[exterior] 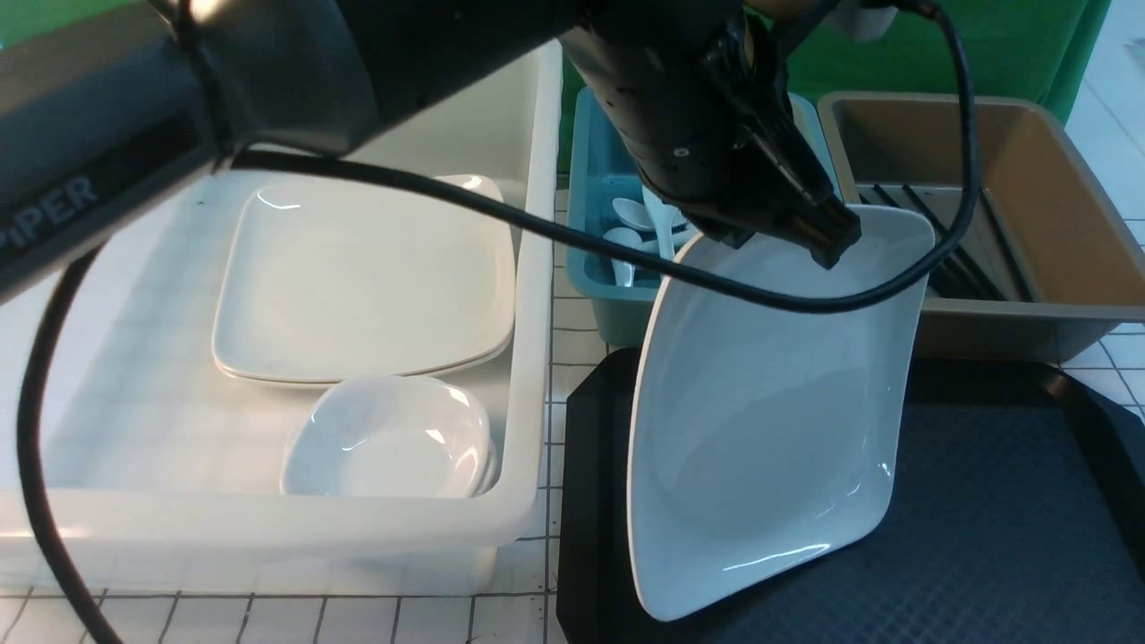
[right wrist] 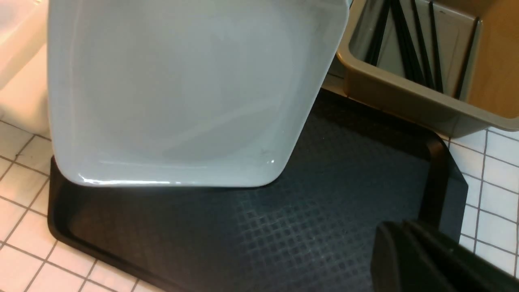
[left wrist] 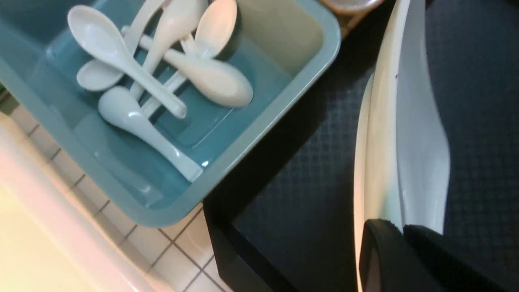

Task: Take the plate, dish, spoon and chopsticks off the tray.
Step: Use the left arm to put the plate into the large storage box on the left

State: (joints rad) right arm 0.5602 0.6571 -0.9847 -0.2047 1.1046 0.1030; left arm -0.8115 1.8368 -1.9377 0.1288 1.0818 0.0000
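My left gripper (exterior: 827, 241) is shut on the far rim of the large white plate (exterior: 769, 420). The plate hangs steeply tilted over the left half of the black tray (exterior: 1002, 501), its low corner close to the tray's front left. In the left wrist view the fingertips (left wrist: 381, 235) pinch the plate (left wrist: 405, 134) edge-on. My right gripper (right wrist: 401, 229) is shut on nothing above a corner of the tray (right wrist: 324, 202), apart from the plate (right wrist: 174, 89). White spoons (left wrist: 162, 73) lie in the teal tub, black chopsticks (right wrist: 405, 44) in the brown tub, a small dish (exterior: 389, 438) in the white tub.
The white tub (exterior: 528, 376) at the left holds stacked large plates (exterior: 367, 277) behind the small dishes. The teal tub (exterior: 590, 277) and brown tub (exterior: 1055, 313) stand just behind the tray. The left arm and its cable (exterior: 501, 215) cross above the white tub.
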